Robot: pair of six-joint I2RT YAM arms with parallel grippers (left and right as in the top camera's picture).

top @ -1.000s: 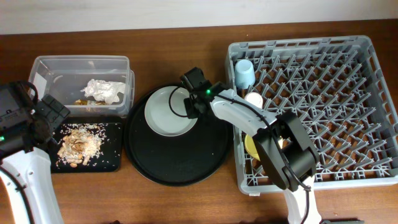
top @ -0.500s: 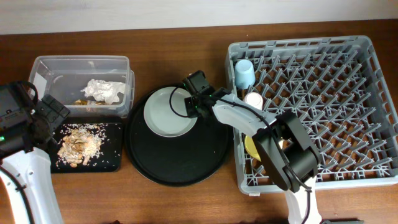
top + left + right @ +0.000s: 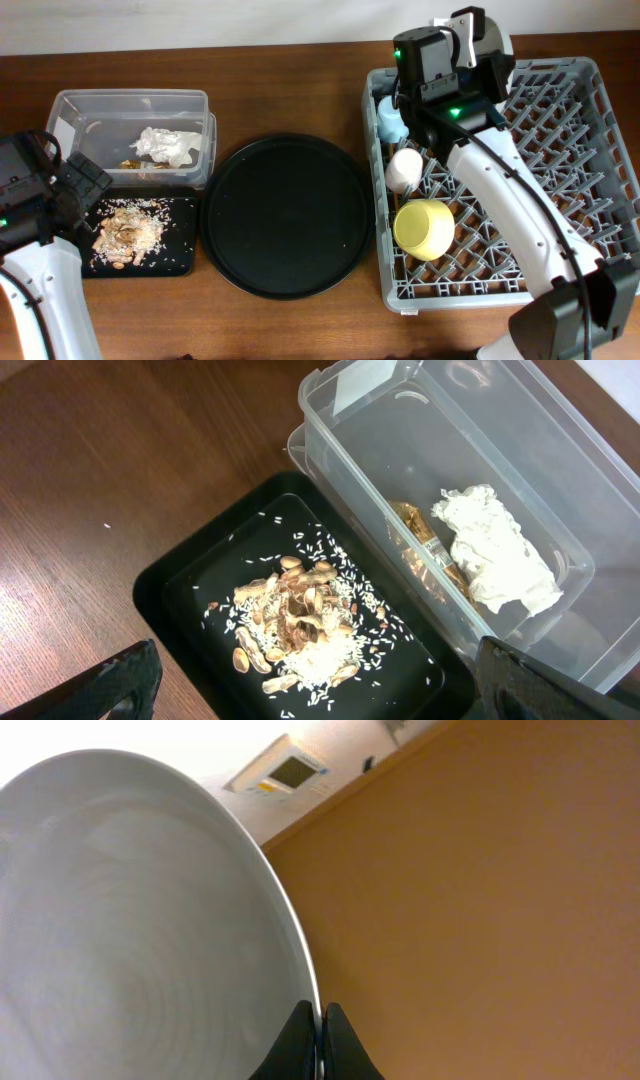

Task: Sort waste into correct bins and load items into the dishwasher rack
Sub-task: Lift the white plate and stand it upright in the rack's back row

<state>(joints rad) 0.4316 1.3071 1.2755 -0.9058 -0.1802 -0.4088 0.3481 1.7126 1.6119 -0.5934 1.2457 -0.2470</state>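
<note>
One item is in the air: the plate [image 3: 140, 920], held by the right gripper [image 3: 318, 1038] above the far-left corner of the dishwasher rack [image 3: 470, 293], near the table's far edge. The fingers are closed almost together on the rim alone, a thin pinch.

Orientation: the plate is up on edge, face toward the wrist camera, with the pinched part of the rim lowest in that view. From overhead the arm hides most of it, so I can't read whether its edge line runs along the peg rows or across them.

Risks:
- A rim-only grip means the plate could swing or slide out on a jerk or fast descent.
- If the edge isn't lined up with a slot, it lands on peg tips and falls flat.
- The light-blue cup [image 3: 390, 120] sits just beside the drop zone, with the white cup [image 3: 405, 170] and yellow bowl [image 3: 424, 228] further toward the near edge. A drift that way clips them.

The left gripper [image 3: 330, 695] is wide open and empty over the shallow black tray [image 3: 170, 585] of food scraps [image 3: 295, 625], at the left end.
</note>
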